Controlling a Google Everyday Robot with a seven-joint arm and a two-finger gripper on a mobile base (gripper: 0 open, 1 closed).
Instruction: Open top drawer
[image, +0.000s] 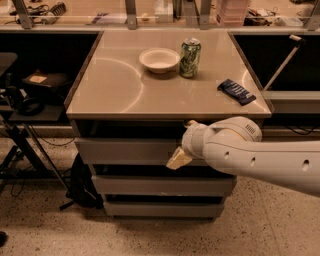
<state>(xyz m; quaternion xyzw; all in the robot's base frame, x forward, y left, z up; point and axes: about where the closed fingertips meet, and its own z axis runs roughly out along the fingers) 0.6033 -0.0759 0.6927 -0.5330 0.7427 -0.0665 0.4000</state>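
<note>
The top drawer (125, 150) is the grey handleless front just under the tabletop, with a dark gap above it. My white arm comes in from the right and covers the drawer's right part. The gripper (178, 158) is at the front of the top drawer, right of centre, with a pale yellowish finger tip showing against the grey panel. Two narrower grey drawer fronts (160, 185) lie below it.
On the beige tabletop (110, 95) stand a white bowl (159, 59), a green can (190, 58) and a dark blue packet (236, 91). A dark stand with cables (25, 130) is at the left, a dark bag (82, 182) by the cabinet's lower left.
</note>
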